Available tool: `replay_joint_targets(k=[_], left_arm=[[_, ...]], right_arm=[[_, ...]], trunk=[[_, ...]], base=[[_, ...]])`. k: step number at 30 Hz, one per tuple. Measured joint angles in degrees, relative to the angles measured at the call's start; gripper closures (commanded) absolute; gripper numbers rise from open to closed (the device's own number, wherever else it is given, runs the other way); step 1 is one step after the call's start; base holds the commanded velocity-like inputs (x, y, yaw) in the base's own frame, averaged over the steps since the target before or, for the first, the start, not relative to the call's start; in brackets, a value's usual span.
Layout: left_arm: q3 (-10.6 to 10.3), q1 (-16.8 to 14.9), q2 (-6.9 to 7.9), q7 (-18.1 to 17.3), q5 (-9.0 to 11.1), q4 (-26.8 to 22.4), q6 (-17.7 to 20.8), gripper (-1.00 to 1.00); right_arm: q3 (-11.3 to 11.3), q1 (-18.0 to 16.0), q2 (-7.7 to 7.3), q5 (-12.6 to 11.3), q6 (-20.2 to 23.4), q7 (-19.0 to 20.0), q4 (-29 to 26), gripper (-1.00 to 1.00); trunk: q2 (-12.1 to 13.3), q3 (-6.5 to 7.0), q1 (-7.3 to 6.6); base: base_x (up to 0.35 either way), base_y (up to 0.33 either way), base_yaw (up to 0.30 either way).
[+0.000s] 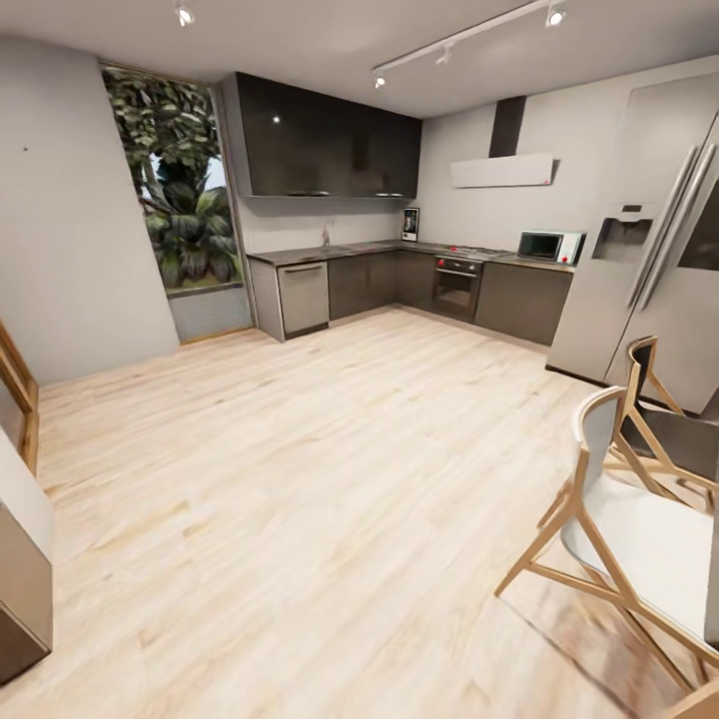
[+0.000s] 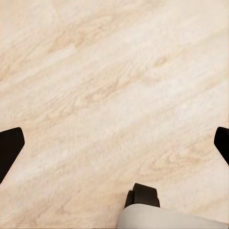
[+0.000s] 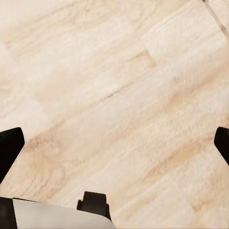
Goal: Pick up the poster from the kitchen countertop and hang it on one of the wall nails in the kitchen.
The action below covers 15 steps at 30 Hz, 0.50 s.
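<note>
Far across the room, the poster point(image 1: 410, 224) stands upright against the back wall on the grey kitchen countertop point(image 1: 374, 248); it is too small here to make out its picture. A tiny dark dot point(image 1: 25, 148), possibly a nail, marks the bare left wall. In the left wrist view my left gripper point(image 2: 114, 148) is open, its black fingertips point(image 2: 9, 149) far apart over pale wood floor. My right gripper point(image 3: 114, 148) is open as well, with fingertips point(image 3: 9, 149) spread above the floorboards and nothing between them.
Two wooden chairs point(image 1: 639, 519) stand close at the right, in front of a tall steel fridge point(image 1: 649, 290). An oven point(image 1: 457, 288), a microwave point(image 1: 544, 245) and a dishwasher point(image 1: 303, 297) line the kitchen. A cabinet point(image 1: 20, 569) stands at the left. Wide wood floor point(image 1: 300, 479) lies between.
</note>
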Motion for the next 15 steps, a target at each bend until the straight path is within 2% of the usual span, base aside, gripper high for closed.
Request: replay_joint_targets(k=[15], left_arm=[[-0.01, 0.04, 0.0, 0.0, -0.01, 0.01, 0.0, -1.0]], right_arm=[[-0.01, 0.0, 0.0, 0.0, 0.0, 0.0, -0.01, -1.0]], trunk=[[0.0, 0.0, 0.0]], base=[[0.338, 0.01, 0.0]])
